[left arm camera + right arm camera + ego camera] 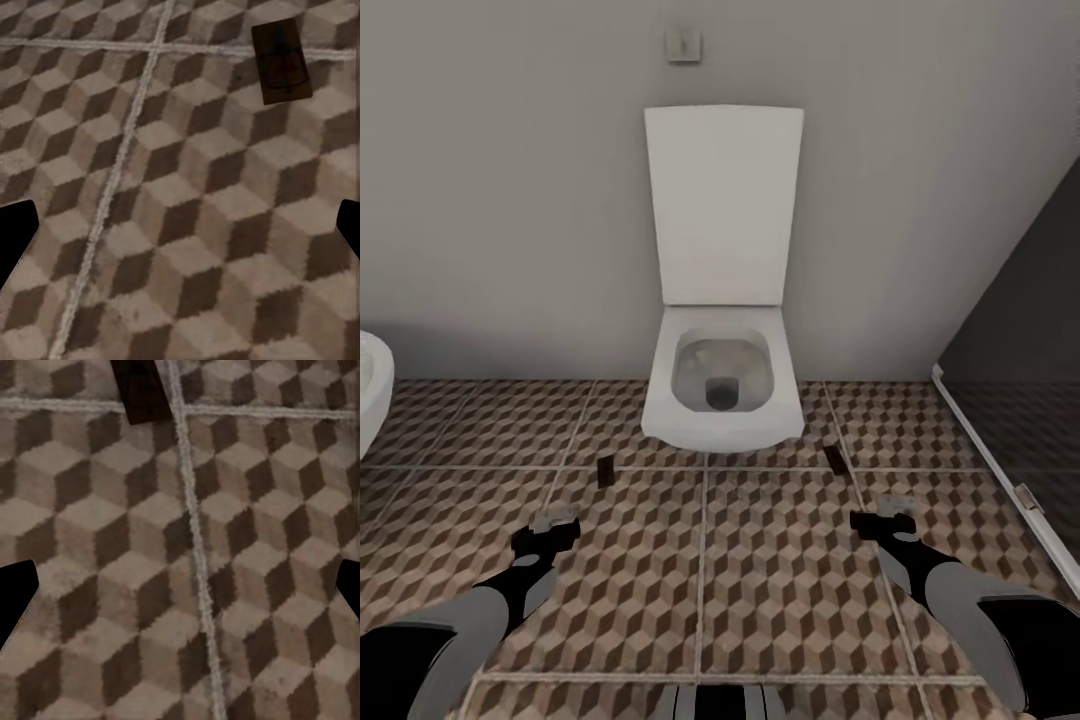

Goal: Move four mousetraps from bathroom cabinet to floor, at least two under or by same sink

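Mousetraps lie flat on the bathroom floor (760, 580), released, and both hands hover just near of them, fingers spread and empty. Beyond the left hand (556, 524) rests one mousetrap (604, 469); beyond the right hand (887, 521), another (837, 458), flanking the toilet (722, 385).

A: Where do the mousetraps lie?
B: One mousetrap (605, 469) on the bathroom floor (760, 580) ahead of the left gripper (553, 524) fingers; another (838, 459) ahead of the right gripper (887, 522), flanking the toilet (722, 390).
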Robot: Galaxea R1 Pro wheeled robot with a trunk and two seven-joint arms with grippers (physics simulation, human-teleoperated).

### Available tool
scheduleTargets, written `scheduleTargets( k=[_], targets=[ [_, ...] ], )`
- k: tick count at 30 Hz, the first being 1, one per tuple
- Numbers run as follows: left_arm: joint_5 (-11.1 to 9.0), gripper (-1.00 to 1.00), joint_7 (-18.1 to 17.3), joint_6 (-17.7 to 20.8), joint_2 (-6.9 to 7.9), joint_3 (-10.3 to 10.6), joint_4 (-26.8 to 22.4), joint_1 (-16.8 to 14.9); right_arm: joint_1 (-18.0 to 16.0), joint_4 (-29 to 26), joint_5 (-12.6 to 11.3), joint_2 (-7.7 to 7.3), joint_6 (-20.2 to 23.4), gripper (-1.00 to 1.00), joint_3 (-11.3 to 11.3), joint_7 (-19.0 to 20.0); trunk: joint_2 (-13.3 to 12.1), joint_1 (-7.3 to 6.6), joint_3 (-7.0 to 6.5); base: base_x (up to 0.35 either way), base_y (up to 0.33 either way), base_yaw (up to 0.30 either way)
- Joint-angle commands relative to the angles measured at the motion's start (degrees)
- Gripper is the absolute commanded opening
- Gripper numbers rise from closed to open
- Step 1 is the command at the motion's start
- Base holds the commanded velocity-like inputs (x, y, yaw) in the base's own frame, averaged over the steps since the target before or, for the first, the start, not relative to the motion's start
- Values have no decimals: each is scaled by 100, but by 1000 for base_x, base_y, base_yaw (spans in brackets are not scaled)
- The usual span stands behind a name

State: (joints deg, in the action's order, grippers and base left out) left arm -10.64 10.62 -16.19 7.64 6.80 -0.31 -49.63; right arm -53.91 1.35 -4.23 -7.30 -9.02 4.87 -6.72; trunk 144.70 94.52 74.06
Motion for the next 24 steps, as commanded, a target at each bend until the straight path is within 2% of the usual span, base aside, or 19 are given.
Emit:
scheduleTargets(
  k=[1, 24],
  targets=[
    [-51, 100, 11, -16, 0, 50, 4, -2, -6, 15, -44, 1, -28, 100, 48, -9, 0, -3, -19, 0, 0, 0],
    [-157, 100, 76, -31, -8, 50, 4, 9, -6, 6, -103, 24, -11, 100, 41, -181, -31, -63, -528, 0, 0, 0]
  ],
)
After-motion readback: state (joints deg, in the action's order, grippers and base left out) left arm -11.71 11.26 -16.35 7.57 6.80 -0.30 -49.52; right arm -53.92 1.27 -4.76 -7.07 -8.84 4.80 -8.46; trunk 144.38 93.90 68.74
